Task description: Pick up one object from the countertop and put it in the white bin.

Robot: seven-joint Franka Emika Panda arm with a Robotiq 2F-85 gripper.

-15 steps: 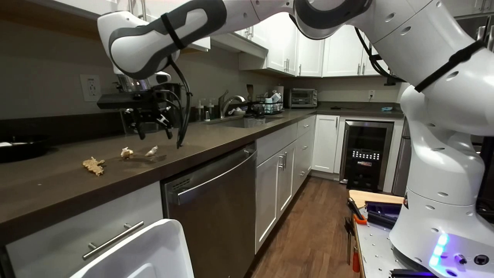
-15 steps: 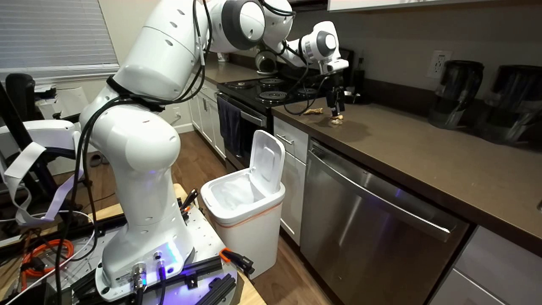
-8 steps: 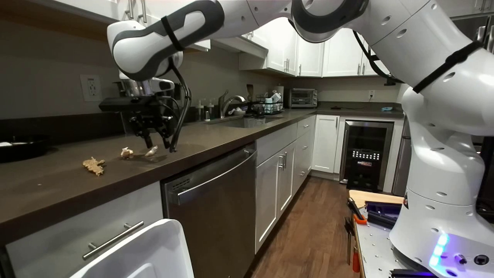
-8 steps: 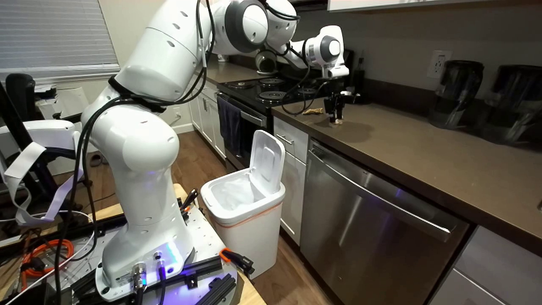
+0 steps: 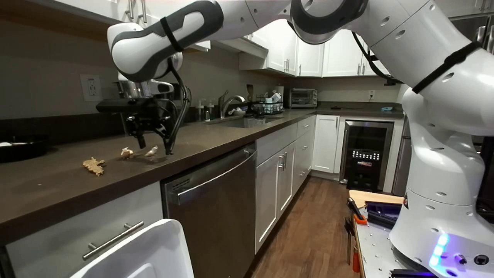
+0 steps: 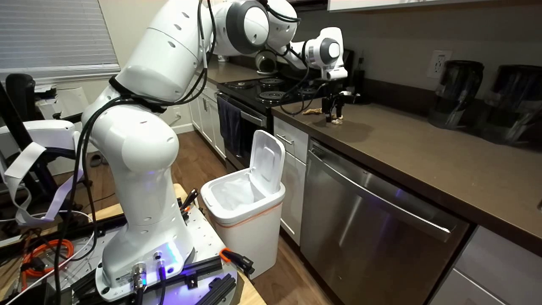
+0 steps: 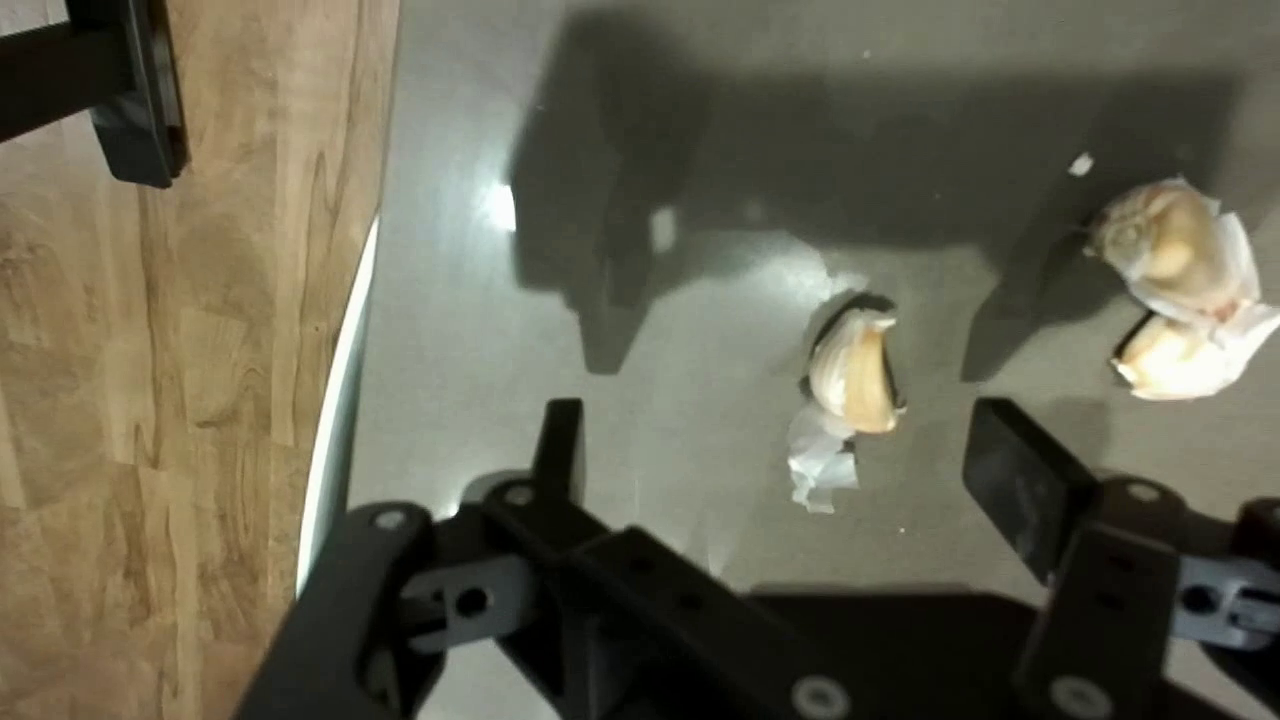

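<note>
My gripper is open and empty, low over the brown countertop near its front edge. A garlic clove lies between and a little beyond the fingertips in the wrist view, nearer the right one, touching neither there. A scrap of white peel lies against it. In an exterior view the clove shows between the fingers of the gripper. In an exterior view the gripper partly hides the garlic. The white bin stands on the floor before the counter, lid up.
More garlic lies beyond the right finger. A knobbly tan piece, like ginger, lies farther along the counter. A black pan stands at the left. Dark pitchers stand against the wall. The stove adjoins the counter.
My gripper has come down toward the clove, then shifted slightly toward the stove. Its two fingers now show apart in an exterior view where they overlapped before. Garlic and bin have not moved.
</note>
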